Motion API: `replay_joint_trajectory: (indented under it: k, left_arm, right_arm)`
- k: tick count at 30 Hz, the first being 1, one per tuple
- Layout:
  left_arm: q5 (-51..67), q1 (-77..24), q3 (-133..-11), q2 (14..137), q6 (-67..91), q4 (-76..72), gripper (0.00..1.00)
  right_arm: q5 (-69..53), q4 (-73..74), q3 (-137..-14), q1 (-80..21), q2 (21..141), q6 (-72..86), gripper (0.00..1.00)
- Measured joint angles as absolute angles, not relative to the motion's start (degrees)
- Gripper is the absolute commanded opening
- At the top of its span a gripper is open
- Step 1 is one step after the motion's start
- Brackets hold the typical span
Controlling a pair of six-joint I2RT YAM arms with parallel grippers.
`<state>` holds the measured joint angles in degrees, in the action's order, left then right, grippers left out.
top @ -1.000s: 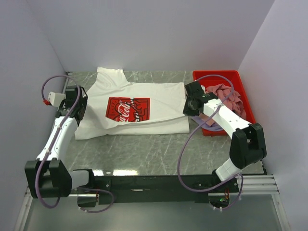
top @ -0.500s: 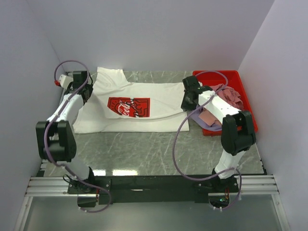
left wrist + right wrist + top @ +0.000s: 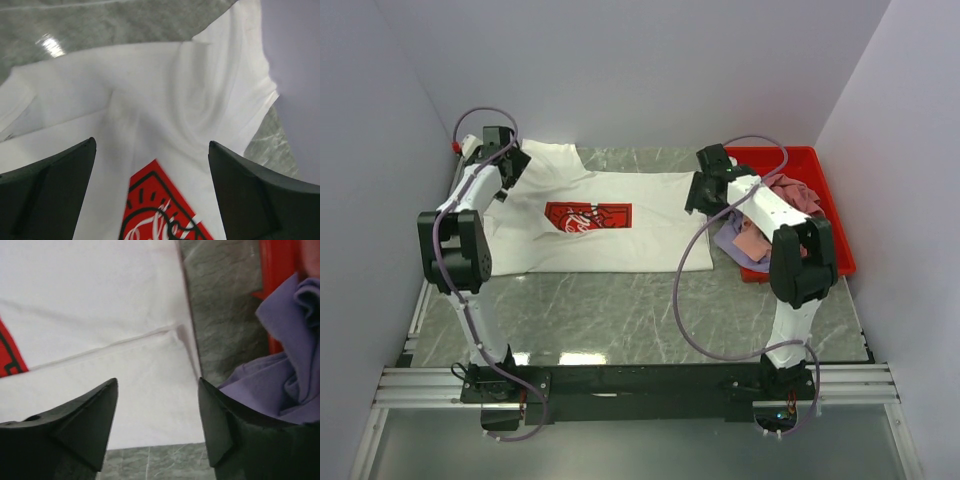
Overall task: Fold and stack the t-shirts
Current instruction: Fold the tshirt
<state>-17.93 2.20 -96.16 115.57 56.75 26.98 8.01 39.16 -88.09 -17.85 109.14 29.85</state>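
The white Coca-Cola t-shirt [image 3: 620, 235] is lying flat across the far half of the marble desk [image 3: 620, 315], collar end to the left, hem to the right, its red print [image 3: 587, 216] facing up. In the right wrist view a straight fold edge [image 3: 125, 342] is running across the cloth near the hem, so one long side is looking already turned in. The far sleeve [image 3: 545, 155] is spreading out loose towards the back wall.

The left tool [image 3: 508, 168] is hanging over the shoulder by that sleeve, its fingers spread wide with nothing between them. The right tool [image 3: 696, 196] is hovering over the hem's far part, likewise wide open and gripping nothing.

To my reading, the folding of this first shirt is under way, with both arms having just let go of the turned-in near side. Next, each open tool is going to move back towards the folded near side.

Beyond the hem, a lavender t-shirt [image 3: 295, 375] is spilling over the red bin [image 3: 790, 153], with a pink t-shirt [image 3: 790, 195] bunched inside, both unfolded.
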Motion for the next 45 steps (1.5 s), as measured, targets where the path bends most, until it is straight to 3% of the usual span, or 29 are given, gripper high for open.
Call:
replay_joint_trajectory:
  k: [1, 8, 12, 23, 33, 39, 45]
  left_arm:
    - [-17.74, 2.2, -93.41, 113.38, 56.71, 26.37, 0.99]
    - [-16.12, 2.72, -70.46, 95.79, 57.93, 23.75, 0.99]
    - [-14.31, 3.2, -62.06, 93.14, 58.63, 20.8, 0.99]
    - [-11.51, 5.63, -52.25, 93.12, 59.42, 16.34, 1.0]
    - [-12.64, 6.79, -36.1, 77.84, 61.36, 12.56, 0.99]
    - [-14.39, 6.79, -29.69, 63.4, 64.18, 24.62, 1.0]
    - [-13.43, 6.83, -28.75, 47.7, 64.14, 30.2, 0.99]
  right_arm:
    - [7.88, 38.96, -87.92, -18.52, 108.55, 29.56, 0.83]
    - [4.43, 34.26, -79.79, -24.82, 102.83, 28.73, 0.86]
    - [2.42, 32.51, -75.42, -26.57, 103.44, 28.91, 0.86]
    - [0.58, 25.45, -67.05, -27.83, 105.08, 29.67, 0.86]
    - [0.34, 15.77, -50.37, -30.85, 92.77, 31.62, 0.86]
    - [-0.56, 17.63, -42.92, -33.58, 84.44, 33.23, 0.86]
    - [0.14, 24.88, -44.8, -34.26, 81.69, 32.73, 0.86]
